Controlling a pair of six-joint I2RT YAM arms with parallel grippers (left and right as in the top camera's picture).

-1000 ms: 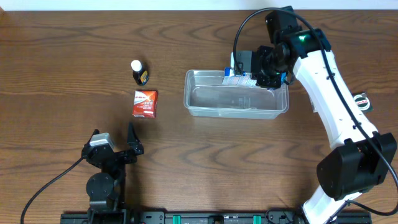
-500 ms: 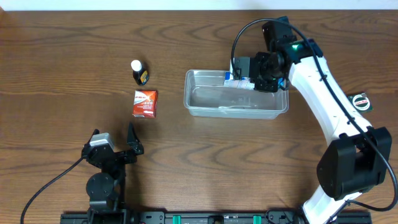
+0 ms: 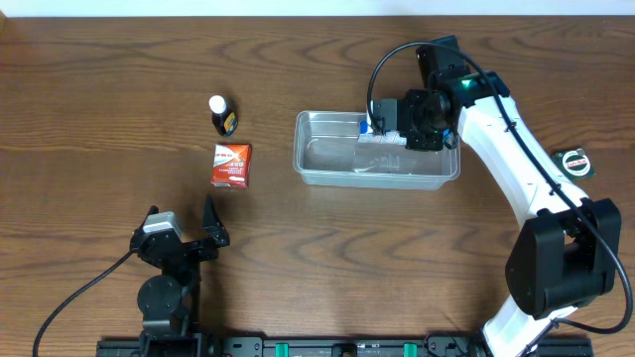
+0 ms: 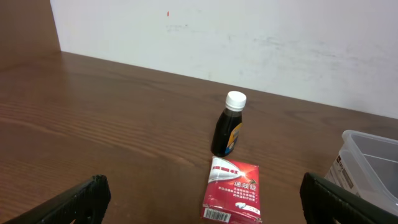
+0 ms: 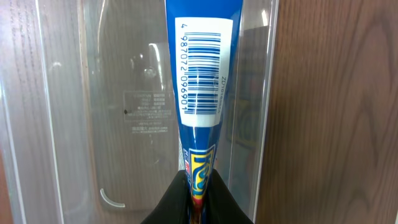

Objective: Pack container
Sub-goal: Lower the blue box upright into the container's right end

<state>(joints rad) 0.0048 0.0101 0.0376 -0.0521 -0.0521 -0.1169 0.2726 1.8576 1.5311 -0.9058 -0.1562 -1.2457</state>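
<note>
The container [image 3: 337,164] is a clear shallow tub at the table's centre-right; it fills the right wrist view [image 5: 93,124] and its corner shows in the left wrist view [image 4: 367,155]. My right gripper [image 3: 399,127] [image 5: 198,180] is shut on a narrow blue pack [image 5: 199,74] with a white barcode label. It holds the pack [image 3: 375,127] inside the tub's far right part, close to the wall. My left gripper [image 3: 181,216] [image 4: 199,205] rests open near the front left, with nothing between its fingers.
A red packet [image 3: 231,165] [image 4: 233,190] lies flat left of the tub. A small dark bottle [image 3: 221,115] [image 4: 229,124] with a white cap stands just beyond it. A round dark disc [image 3: 576,163] lies at the right.
My right gripper has moved down and slightly toward the near side with the blue pack, bringing it lower into the tub. The left arm has not moved.
</note>
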